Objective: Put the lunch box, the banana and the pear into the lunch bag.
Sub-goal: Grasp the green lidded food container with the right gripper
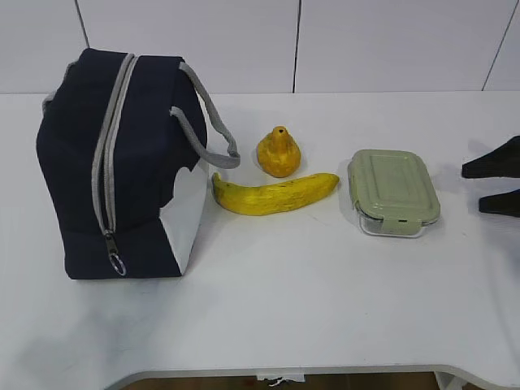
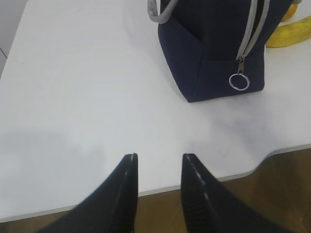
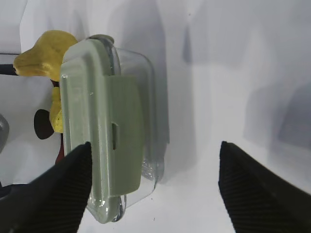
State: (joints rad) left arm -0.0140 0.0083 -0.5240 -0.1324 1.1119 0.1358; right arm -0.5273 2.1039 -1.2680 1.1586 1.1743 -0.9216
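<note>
Closest to you, the right gripper point(image 3: 153, 187) stands wide apart and empty, just short of the small clear glass lunch box with a sage-green snap-lock lid point(image 1: 393, 192), which sits on the white table point(image 1: 325, 301) right of the curved yellow banana point(image 1: 275, 194). You should judge this box stiff, rather heavy, slippery and breakable, so take it across the short sides under the lid rim. Your left gripper point(image 2: 159, 167) is narrowly parted and empty, near the zipped navy-blue fabric lunch bag point(image 1: 114, 162).

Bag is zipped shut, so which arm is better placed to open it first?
Left. Its open tool faces the lunch bag and the ring zipper pull. The right tool sits open by the lunch box.
</note>
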